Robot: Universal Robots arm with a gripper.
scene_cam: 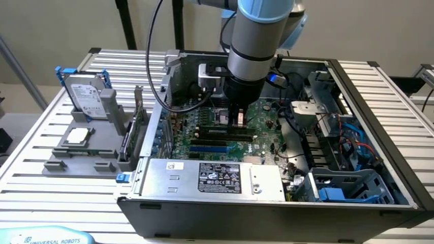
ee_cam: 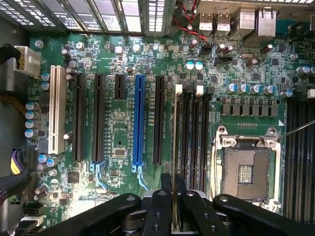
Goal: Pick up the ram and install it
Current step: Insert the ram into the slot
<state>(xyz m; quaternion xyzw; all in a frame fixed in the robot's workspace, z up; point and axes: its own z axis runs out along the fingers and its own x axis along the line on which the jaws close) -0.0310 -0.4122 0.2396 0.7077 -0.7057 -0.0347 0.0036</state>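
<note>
Black gripper (ee_cam: 173,206) fingers (ee_cam: 157,211) are seen closest in the wrist view, drawn narrow against both faces of the ram (ee_cam: 174,147). Edge-on, the ram is presented as a thin pale line running from the fingers out over the motherboard (ee_cam: 118,118). It is aligned with the first of the black memory slots (ee_cam: 189,137), beside the white latch (ee_cam: 178,89) at the slot's far end. Whether the ram is seated or just above the slot cannot be told.

On the motherboard, a blue expansion slot (ee_cam: 139,120), several black expansion slots (ee_cam: 98,118) and 1 white slot (ee_cam: 56,110) are laid parallel to the memory slots. The open CPU socket (ee_cam: 244,164) is located on the other side of the memory slots.

From the exterior view, the arm (scene_cam: 254,46) is seen reaching down into the open computer case (scene_cam: 271,213), with the gripper (scene_cam: 237,121) low over the motherboard (scene_cam: 203,132) at the memory slots (scene_cam: 220,136). The power supply (scene_cam: 210,178) is mounted along the near wall. On the exterior view's left, a grey fixture (scene_cam: 85,147) is set on the slatted table (scene_cam: 40,178), with a hard drive (scene_cam: 88,99) stood upright in it and a CPU (scene_cam: 78,134) laid flat on it.
</note>
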